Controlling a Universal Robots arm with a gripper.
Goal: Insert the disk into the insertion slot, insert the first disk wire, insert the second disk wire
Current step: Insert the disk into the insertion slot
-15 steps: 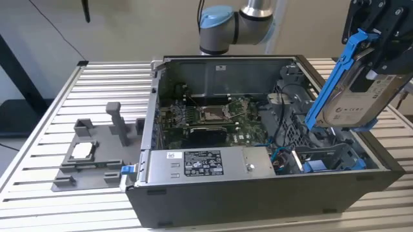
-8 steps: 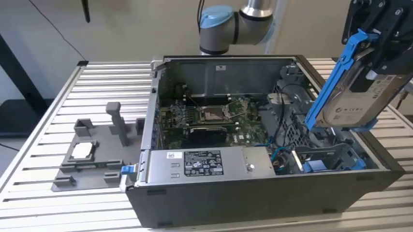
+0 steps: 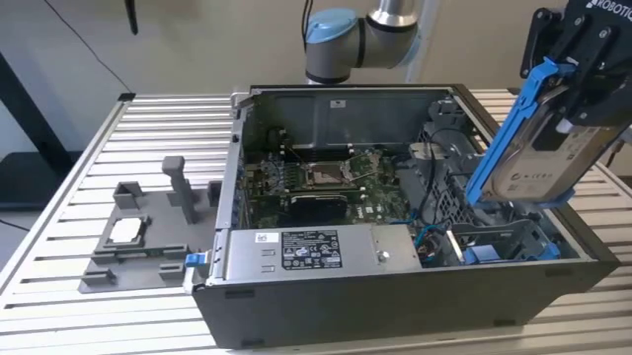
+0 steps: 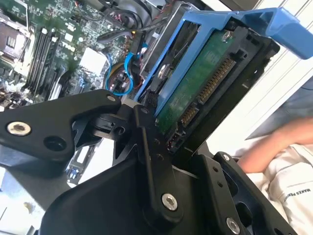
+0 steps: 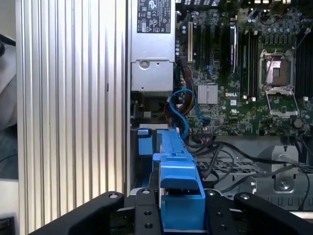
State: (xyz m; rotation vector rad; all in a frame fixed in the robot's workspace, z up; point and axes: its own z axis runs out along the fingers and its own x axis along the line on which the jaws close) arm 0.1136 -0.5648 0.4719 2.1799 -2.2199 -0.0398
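One gripper (image 3: pixel 585 103) clamps the disk (image 3: pixel 541 159), tilted in its blue carrier, at the exterior view's upper right, above the insertion slot (image 3: pixel 505 240) inside the open computer case (image 3: pixel 395 299).

Disk (image 3: pixel 543 159): silver metal. Carrier (image 3: pixel 502 129): smooth blue plastic. Gripper (image 3: pixel 590 96): matt black. Table (image 3: pixel 99 310): ribbed bare metal.
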